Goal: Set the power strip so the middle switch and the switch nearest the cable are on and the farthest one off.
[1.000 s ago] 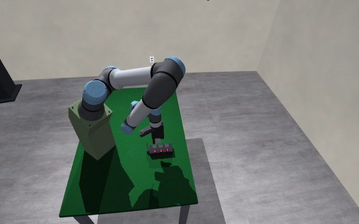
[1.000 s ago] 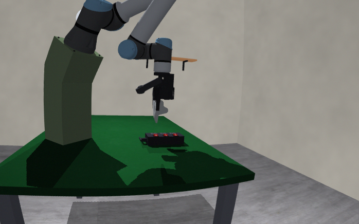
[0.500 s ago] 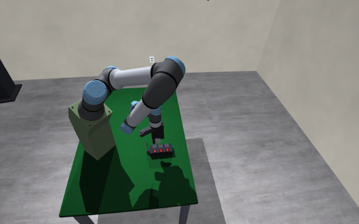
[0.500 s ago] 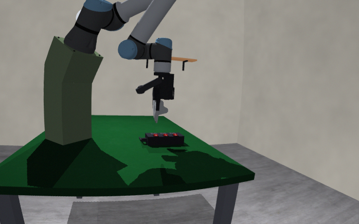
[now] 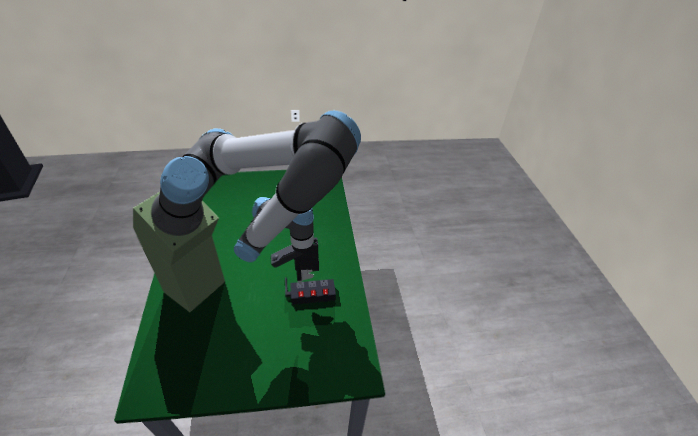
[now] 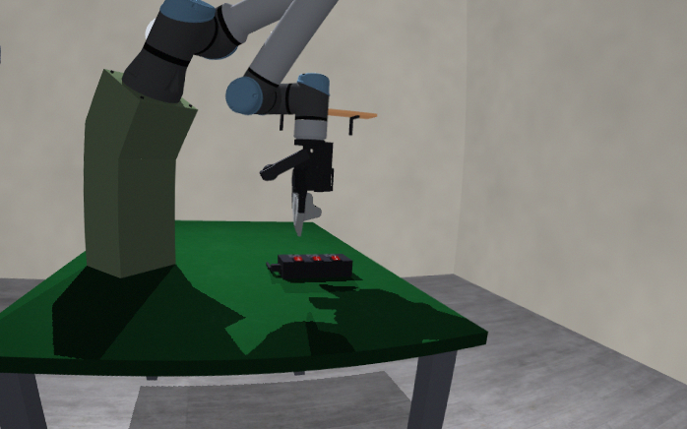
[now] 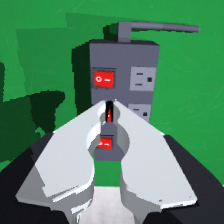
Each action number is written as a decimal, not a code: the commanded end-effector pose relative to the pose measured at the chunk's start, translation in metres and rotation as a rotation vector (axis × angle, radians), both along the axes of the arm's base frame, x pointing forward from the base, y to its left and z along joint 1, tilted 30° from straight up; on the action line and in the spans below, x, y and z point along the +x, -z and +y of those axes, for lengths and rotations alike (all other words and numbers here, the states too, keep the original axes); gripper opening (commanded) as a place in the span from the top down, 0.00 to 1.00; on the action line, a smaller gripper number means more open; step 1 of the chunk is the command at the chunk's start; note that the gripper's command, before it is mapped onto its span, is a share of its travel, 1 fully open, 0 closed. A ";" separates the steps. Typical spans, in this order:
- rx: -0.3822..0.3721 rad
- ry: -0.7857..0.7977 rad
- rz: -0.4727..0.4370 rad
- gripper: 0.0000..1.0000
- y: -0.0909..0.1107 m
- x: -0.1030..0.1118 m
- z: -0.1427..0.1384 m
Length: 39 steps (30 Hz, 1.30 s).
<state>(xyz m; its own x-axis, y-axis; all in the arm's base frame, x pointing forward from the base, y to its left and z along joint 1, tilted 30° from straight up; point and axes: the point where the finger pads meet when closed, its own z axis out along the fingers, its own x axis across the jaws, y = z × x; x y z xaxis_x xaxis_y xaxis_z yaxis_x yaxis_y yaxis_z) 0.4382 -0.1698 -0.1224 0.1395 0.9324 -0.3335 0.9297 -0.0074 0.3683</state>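
A dark grey power strip (image 5: 309, 292) lies right way up on the green table, with three red rocker switches and three sockets on top. It also shows in the exterior view (image 6: 314, 266) and the wrist view (image 7: 116, 90). Its short cable stub (image 7: 155, 27) points away at the top of the wrist view. My gripper (image 6: 298, 229) hangs above the strip, apart from it, with its white fingers shut and empty. In the wrist view the fingertips cover the middle switch; the switch nearest the cable (image 7: 103, 79) is in plain view.
The arm's olive base pedestal (image 5: 184, 254) stands on the table's left side. The strip lies near the table's right edge (image 5: 365, 303). A small orange wall shelf (image 6: 351, 113) is behind the wrist.
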 end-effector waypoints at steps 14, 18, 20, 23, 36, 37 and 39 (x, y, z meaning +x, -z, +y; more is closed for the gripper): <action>0.000 0.000 -0.001 1.00 0.012 0.005 -0.005; 0.000 0.000 -0.001 1.00 0.017 0.007 -0.008; 0.000 0.000 -0.001 1.00 0.017 0.007 -0.008; 0.000 0.000 -0.001 1.00 0.021 0.008 -0.009; 0.000 0.000 -0.001 1.00 0.033 0.013 -0.015; 0.000 0.000 -0.001 1.00 0.033 0.013 -0.015; 0.000 0.000 -0.001 1.00 0.035 0.014 -0.015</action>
<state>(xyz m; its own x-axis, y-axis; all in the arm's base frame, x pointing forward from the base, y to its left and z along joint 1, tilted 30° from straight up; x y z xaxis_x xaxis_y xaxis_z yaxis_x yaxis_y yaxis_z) 0.4510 -0.1841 -0.1554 0.1393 0.9325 -0.3331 0.9297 -0.0074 0.3682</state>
